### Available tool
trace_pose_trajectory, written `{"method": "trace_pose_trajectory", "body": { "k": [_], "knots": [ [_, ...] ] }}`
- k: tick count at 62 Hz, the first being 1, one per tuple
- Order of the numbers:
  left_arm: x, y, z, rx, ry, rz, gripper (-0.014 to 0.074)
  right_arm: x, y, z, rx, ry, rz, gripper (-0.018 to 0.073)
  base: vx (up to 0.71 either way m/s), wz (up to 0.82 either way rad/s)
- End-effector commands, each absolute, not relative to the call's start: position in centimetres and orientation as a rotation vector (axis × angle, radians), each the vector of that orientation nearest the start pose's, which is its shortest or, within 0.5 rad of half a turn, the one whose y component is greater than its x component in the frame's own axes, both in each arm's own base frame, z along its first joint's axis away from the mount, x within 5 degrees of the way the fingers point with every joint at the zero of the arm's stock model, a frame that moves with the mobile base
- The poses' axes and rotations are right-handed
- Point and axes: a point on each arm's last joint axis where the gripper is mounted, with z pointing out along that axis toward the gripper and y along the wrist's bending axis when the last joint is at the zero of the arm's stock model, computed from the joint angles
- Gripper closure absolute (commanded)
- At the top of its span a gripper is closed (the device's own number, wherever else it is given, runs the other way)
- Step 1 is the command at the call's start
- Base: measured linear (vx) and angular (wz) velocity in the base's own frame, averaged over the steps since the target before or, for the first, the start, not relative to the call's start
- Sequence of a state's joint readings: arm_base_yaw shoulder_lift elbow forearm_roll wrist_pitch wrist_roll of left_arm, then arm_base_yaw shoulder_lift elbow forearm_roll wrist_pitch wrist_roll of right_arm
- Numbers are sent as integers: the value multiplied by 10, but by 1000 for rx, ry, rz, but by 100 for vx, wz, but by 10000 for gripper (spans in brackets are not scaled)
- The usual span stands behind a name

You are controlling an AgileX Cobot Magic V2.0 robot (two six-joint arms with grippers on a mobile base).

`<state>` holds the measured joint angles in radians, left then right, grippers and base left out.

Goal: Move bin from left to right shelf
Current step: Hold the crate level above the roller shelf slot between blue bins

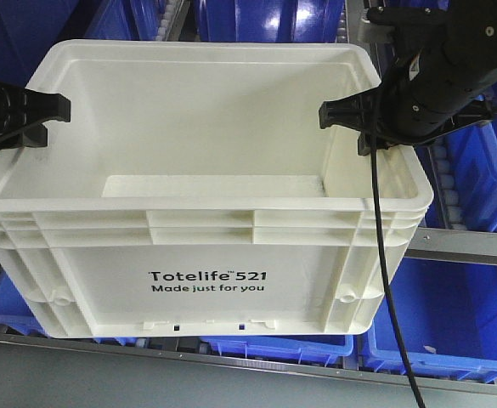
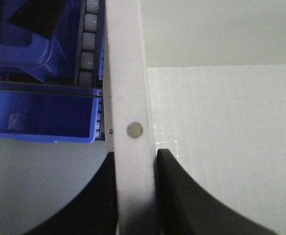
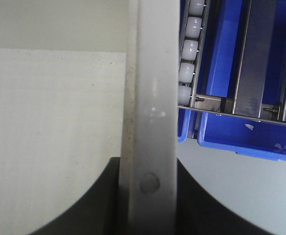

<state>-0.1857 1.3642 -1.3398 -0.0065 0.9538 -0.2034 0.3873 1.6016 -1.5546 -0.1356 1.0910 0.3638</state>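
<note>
The white bin, printed "Totelife 521 Made just for you", fills the front view, empty inside. My left gripper is shut on its left rim, and the left wrist view shows that rim pinched between both black fingers. On the opposite side my right gripper is shut on the right rim, which the right wrist view shows as a white strip clamped between the fingers. The bin's front wall hangs forward of the shelf rail.
Blue plastic bins sit behind, below and to the right of the white one. A metal shelf rail runs at right, with roller tracks beside the bin. A black cable hangs down from the right arm across the bin's corner.
</note>
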Motion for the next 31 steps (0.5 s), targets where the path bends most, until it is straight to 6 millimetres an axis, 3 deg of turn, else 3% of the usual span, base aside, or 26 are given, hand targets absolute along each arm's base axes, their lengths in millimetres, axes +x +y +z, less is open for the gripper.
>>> {"method": "trace_pose_trajectory", "body": {
  "k": [1,31],
  "knots": [
    [277,-50,404,2,2297,-170,602,318,110,392,-82,2422,73,538,5,0],
    [277,-50,404,2,2297,-170,602,318,110,392,-82,2422,73,538,8,-7]
  ]
}}
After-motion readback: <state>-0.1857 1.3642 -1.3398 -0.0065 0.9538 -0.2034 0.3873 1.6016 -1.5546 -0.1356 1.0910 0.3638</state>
